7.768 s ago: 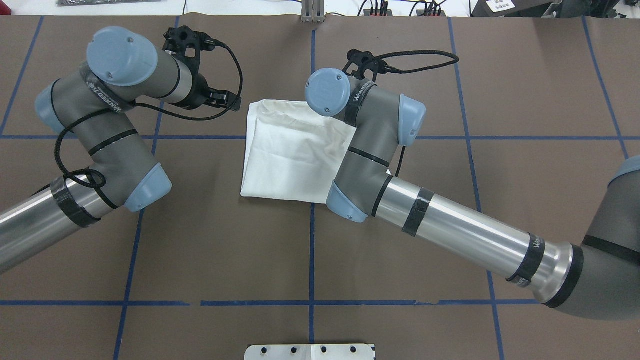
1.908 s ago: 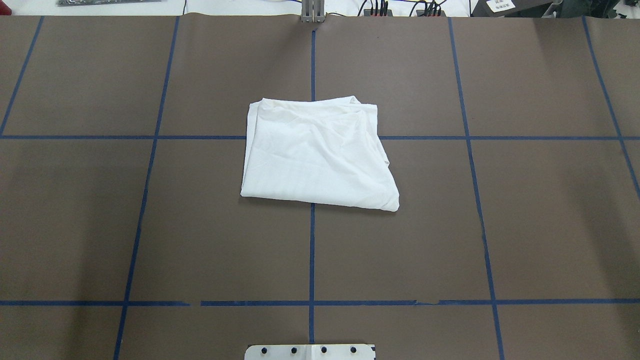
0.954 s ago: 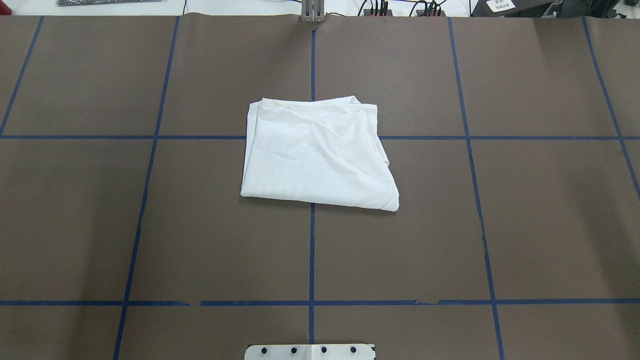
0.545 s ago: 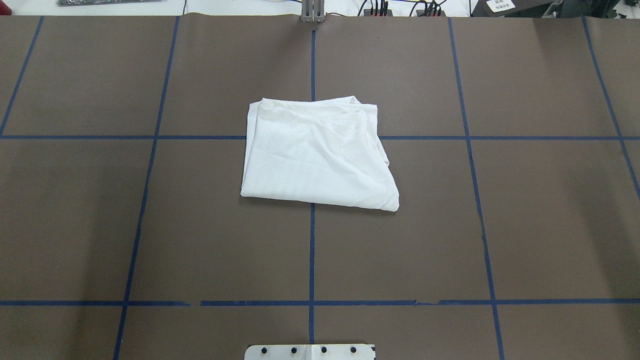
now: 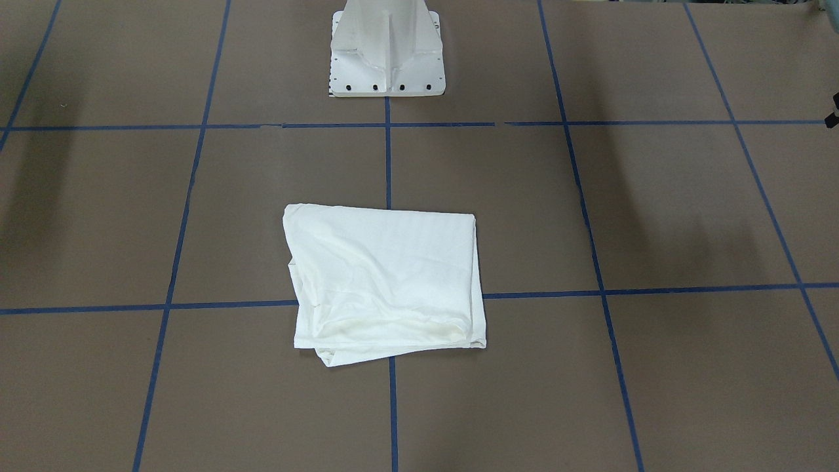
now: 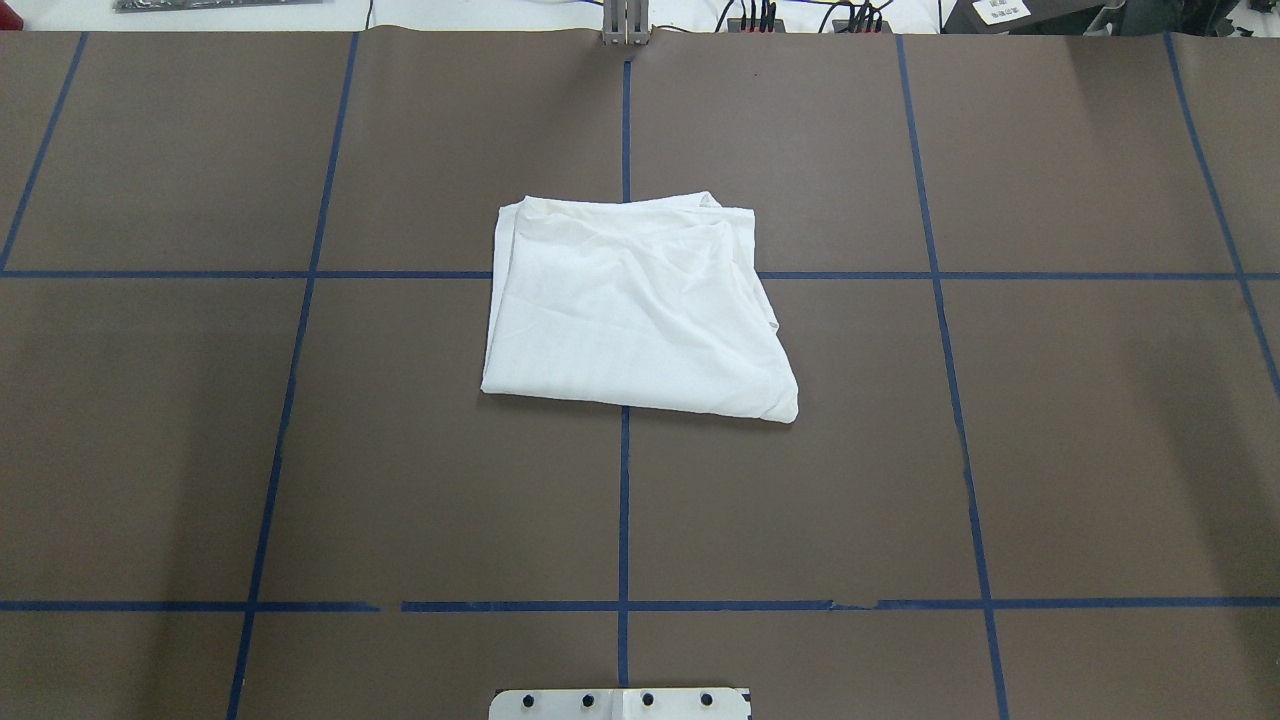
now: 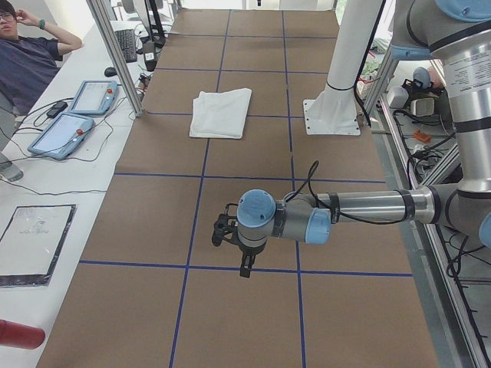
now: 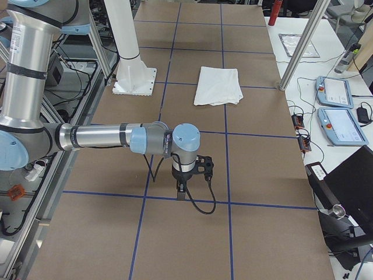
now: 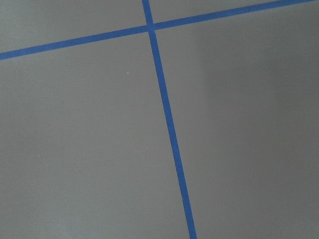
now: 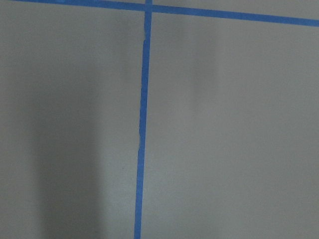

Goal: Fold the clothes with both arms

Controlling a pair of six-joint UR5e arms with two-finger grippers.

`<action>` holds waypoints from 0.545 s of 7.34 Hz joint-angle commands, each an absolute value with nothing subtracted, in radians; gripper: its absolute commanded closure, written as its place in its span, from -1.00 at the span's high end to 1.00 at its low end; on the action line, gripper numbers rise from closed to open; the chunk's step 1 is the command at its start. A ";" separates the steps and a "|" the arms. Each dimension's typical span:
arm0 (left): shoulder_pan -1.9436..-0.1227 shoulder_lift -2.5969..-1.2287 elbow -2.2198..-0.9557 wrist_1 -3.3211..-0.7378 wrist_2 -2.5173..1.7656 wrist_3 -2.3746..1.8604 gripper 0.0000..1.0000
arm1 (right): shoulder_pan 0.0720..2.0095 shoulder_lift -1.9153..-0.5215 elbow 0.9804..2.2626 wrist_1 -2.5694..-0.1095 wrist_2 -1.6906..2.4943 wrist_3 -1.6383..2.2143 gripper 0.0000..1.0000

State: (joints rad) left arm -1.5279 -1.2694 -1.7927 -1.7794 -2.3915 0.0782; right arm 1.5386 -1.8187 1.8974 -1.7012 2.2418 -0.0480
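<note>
**Hand state.** The left hand point(image 7: 244, 264) points straight down at the table point(image 6: 1100, 450) and hangs clear of it. It is well out to the left of the white pedestal point(image 7: 337, 92) and somewhat forward of it. How far it is open cannot be told from this side view; no cloth hangs from it. The right hand point(image 8: 181, 189) takes the mirrored station, well out to the right of the pedestal. Its opening likewise cannot be told, and it carries nothing visible. Each wrist camera shows only bare table and blue tape lines point(image 9: 169, 129).

**Workpiece.** The T-shirt point(image 6: 635, 310) lies directly forward of the pedestal, across the centre tape line and well apart from both hands. It forms a compact, roughly rectangular pack. The edge toward the pedestal is clean. On the edge away from the pedestal the layers are not quite flush.

**Procedure (judged).** Folding appears complete, and the step in hand is parking.
- Keep both hands off the cloth, because thin cotton shifts at a light touch.
- If the uneven edge needs squaring, approach it from above with both hands and take all layers together.

**Arm pose.** The left arm point(image 7: 360, 205) and the right arm point(image 8: 99, 137) each reach out near level above the table, with the wrist bent downward.
</note>
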 commanded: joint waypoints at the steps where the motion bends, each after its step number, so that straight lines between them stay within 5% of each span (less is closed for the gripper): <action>1: -1.528 -1.269 -1.792 -1.779 -2.390 0.078 1.00 | 1.539 -1.816 1.898 -1.701 2.241 -0.048 1.00; 4: -1.528 -1.267 -1.793 -1.779 -2.391 0.078 1.00 | 1.539 -1.812 1.902 -1.700 2.243 -0.046 1.00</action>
